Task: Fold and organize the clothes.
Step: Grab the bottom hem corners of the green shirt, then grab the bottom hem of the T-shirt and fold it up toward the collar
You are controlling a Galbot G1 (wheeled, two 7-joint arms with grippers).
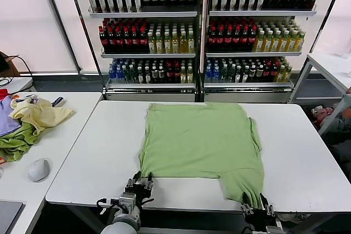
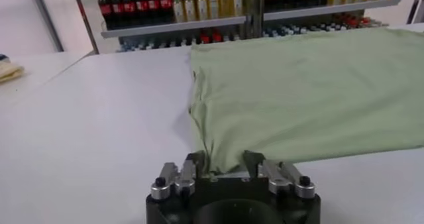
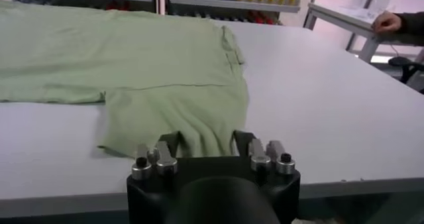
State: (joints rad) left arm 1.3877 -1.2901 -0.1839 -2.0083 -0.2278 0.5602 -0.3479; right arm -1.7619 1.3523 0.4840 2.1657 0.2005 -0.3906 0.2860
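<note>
I have the shirt (image 1: 200, 146) spread flat across the middle of the worktop (image 1: 82, 157), one side of its body running along the near edge and one sleeve reaching right down to that edge on my right side. My left tool (image 1: 140, 186) sits at the near edge on the shirt's near left corner, and in the left wrist view its fingers (image 2: 193, 168) are still open around that corner of cloth. My right tool (image 1: 256, 207) is at the near edge too, its fingers (image 3: 167, 143) still open around the end of the sleeve.

My worry is the grip itself. Neither tool has gripped the fabric yet, so a quick lift could let a corner slide out, and then the fold would go crooked. The two grip points are also uneven: one is on the hem corner, the other on a sleeve that sticks out past the side, so lifting both together may drag the shirt askew or bunch it. The sleeve end lies close to the drop-off and could slip over the edge.

The worktop is smooth and white. Beyond its far edge stand shelves of bottled drinks (image 1: 197, 31). A second table to my left carries a heap of other clothes (image 1: 27, 121) and a computer mouse (image 1: 38, 169).
</note>
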